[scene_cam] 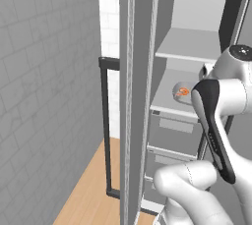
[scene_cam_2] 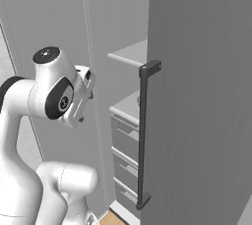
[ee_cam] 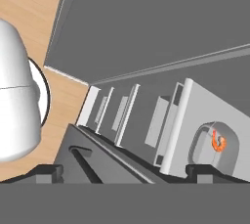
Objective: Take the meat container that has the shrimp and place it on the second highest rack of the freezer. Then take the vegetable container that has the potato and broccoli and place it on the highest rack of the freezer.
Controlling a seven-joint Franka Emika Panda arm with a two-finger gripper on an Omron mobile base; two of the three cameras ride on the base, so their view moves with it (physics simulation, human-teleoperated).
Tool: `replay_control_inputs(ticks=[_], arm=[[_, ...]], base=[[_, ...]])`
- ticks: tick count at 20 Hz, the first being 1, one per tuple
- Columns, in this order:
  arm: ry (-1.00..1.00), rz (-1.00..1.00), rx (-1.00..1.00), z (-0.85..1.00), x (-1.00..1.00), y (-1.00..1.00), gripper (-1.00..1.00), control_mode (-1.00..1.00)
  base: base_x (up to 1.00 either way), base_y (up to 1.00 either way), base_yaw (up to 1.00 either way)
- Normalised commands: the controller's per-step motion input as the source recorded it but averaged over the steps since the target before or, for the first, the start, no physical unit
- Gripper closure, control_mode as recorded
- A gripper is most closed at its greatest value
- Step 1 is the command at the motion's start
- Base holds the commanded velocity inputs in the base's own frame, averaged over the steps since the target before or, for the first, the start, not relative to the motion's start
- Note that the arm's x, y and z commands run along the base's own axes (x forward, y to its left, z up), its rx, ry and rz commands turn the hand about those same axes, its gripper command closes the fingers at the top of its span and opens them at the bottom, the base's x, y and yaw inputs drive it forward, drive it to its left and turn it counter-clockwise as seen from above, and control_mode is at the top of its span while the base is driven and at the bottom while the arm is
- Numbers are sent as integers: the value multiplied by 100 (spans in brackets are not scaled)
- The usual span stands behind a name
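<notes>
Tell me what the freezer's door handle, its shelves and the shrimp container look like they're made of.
Rendered scene, so these are guesses. The handle looks like dark matte metal or plastic: a slim black bar with no shine. The second highest rack looks like smooth light-grey plastic or painted metal, a flat solid slab. The container holding the shrimp seems to be pale grey moulded plastic with rounded corners.

Shrimp tray in the freezer [scene_cam: 142, 121].
I see the orange-pink shrimp [scene_cam: 183, 91] curled in its pale rounded tray [scene_cam: 177, 93], resting flat on the second highest rack [scene_cam: 167, 102], just above the grey drawers [scene_cam: 172, 135]; highest rack [scene_cam: 189, 47] sits above.
</notes>
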Motion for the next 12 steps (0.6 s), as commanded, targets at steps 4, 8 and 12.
replay_control_inputs(ticks=[4,8,12], arm=[[0,0,0,14,-7,0,-100,-100],[1,0,0,0,0,5,-100,-100],[0,0,0,0,0,14,-100,-100]], base=[[0,0,0],[0,0,0],[0,0,0]])
